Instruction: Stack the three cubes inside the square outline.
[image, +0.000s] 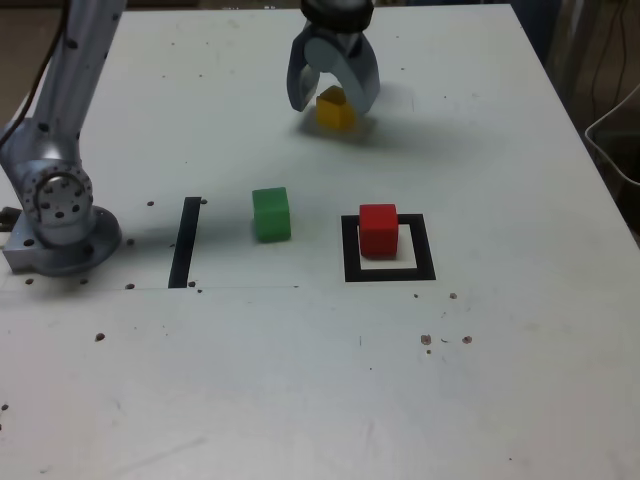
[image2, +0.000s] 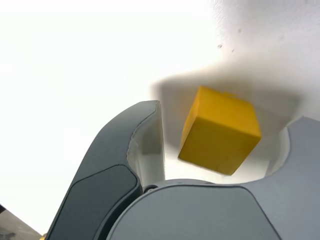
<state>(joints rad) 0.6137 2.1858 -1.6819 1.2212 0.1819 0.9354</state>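
The yellow cube (image: 337, 110) sits on the white table at the far middle of the exterior view. My gripper (image: 333, 108) is lowered over it with one finger on each side. In the wrist view the yellow cube (image2: 220, 131) lies between the fingers (image2: 145, 145), and a gap shows beside it, so the gripper (image2: 225, 117) is open. The red cube (image: 378, 228) stands inside the square outline (image: 350, 250), toward its far side. The green cube (image: 271, 214) rests on the table to the exterior view's left of the outline.
A straight black tape strip (image: 185, 242) lies left of the green cube in the exterior view. The arm's metal base (image: 60, 215) stands at the left edge. Small dark specks dot the white table (image: 300, 380).
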